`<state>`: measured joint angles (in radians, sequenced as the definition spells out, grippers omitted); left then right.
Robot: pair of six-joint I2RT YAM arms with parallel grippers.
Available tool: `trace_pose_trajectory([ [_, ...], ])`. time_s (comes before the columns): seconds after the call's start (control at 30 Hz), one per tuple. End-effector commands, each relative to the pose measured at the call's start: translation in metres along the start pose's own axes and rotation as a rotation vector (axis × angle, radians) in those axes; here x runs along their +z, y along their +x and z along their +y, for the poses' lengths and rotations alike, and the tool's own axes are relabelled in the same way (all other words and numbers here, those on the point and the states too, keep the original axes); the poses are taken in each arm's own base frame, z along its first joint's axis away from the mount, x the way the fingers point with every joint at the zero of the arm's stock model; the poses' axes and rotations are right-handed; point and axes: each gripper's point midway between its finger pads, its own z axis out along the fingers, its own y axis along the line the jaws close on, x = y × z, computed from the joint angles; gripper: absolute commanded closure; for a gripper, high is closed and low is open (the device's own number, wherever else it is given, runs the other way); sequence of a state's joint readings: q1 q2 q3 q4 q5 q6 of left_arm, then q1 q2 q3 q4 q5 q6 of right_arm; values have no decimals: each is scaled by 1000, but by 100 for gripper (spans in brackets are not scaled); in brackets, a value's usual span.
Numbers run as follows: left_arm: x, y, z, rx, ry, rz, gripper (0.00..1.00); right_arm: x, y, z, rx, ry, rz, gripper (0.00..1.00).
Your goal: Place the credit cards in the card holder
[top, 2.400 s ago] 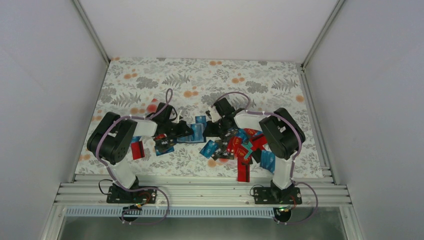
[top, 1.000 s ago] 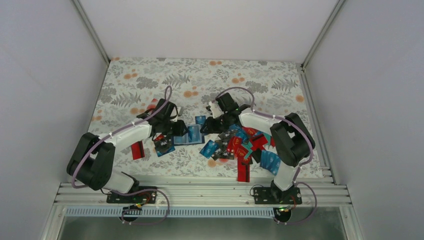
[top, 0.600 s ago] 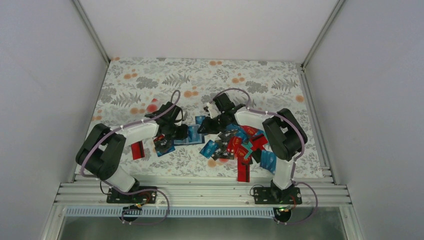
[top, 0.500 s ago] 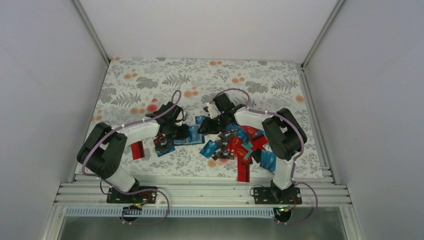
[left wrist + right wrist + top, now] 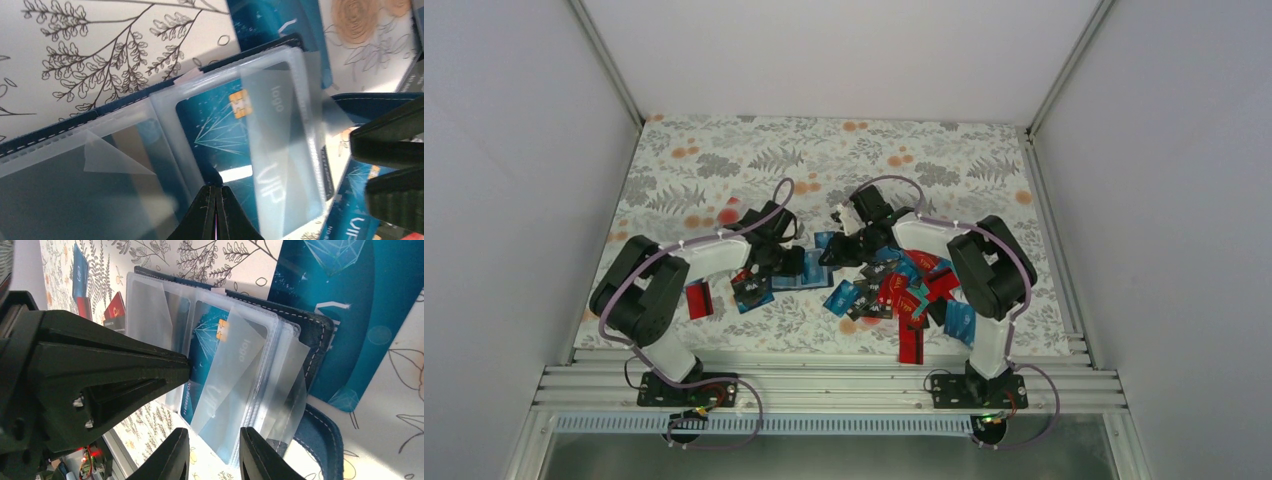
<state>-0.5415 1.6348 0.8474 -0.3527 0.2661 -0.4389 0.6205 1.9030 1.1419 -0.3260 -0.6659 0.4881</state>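
— Where is the card holder [image 5: 312, 330] at this moment?
— It lies open on the flowered cloth [image 5: 724, 160], directly below both pincers. The left pincer [image 5: 216, 210] is closed, its two fingers pressed together, and its tip is on the clear pockets [image 5: 280, 115] of the holder.
— And the right pincer [image 5: 212, 460]?
— It comes from the opposite side. Its fingers stand a little apart, and the loose ends of the clear pockets lie between them. Whether they really pinch the plastic, I cannot tell.
— Is any card inside?
— Yes, a teal card [image 5: 215, 130] with a gold chip sits in one pocket, just ahead of the left pincer's tip. A second teal card [image 5: 350, 305] lies partly under the holder, beyond the right pincer. The other credit cards [image 5: 904, 290] are spread on the cloth around both arms, most of them by the right one
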Motion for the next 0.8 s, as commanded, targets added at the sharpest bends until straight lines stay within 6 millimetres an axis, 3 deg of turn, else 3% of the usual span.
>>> trace_pose_trajectory([
  [0.0,6,-1,2,16,-25,5,98,4,-9,-4,-4,1,-6,72],
  [0.37,14,12,11,2,-52,31,98,14,-6,-11,12,-2,16,71],
  [0.77,16,13,11,1,-50,33,98,13,-8,-9,13,-4,14,71],
])
